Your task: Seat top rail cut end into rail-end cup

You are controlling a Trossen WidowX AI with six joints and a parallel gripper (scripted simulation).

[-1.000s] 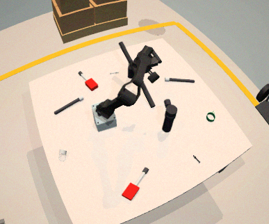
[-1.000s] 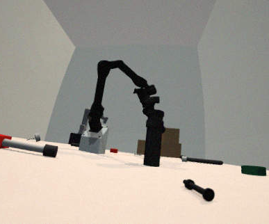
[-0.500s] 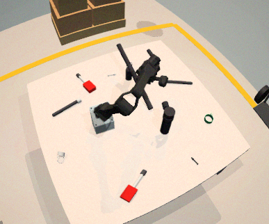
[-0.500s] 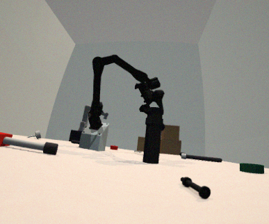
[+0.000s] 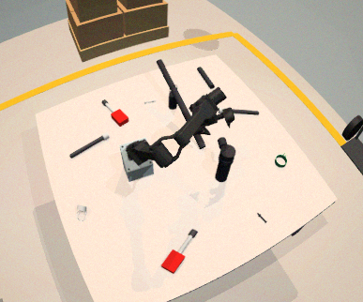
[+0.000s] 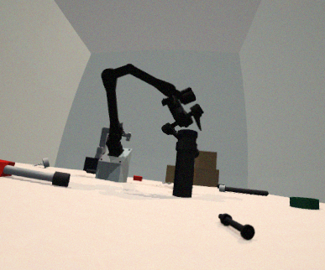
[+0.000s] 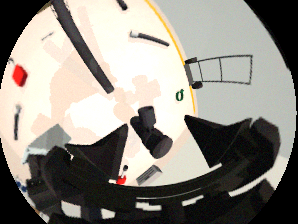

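The black top rail [image 5: 166, 72] [image 7: 82, 45] slants down the table's back half, passing the top of the short post [image 5: 173, 100]; the loop cap there is too dark to make out. The big post [image 5: 222, 171] [image 6: 183, 176] stands upright. Its brace band [image 6: 186, 147] sits high, just under the post cap [image 5: 227, 152] [image 6: 187, 133] [image 7: 161, 147]. The rail-end cup [image 5: 221, 142] [image 7: 146, 116] sticks out beside the cap. The rail's near end is apart from the cup, with a gap between them. My gripper [image 5: 219, 126] [image 6: 189, 131] [image 7: 156, 121] is open and empty, above the cup area and clear of the rail.
Dark rods [image 5: 205, 77] [image 5: 245, 112] [image 5: 88, 146] lie around the table. Red-ended tools [image 5: 119, 117] [image 5: 173, 261] lie left and in front. A green ring [image 5: 280, 160] [image 6: 304, 203] lies right of the post, and a small dark bolt [image 5: 262, 218] [image 6: 236, 226] in front.
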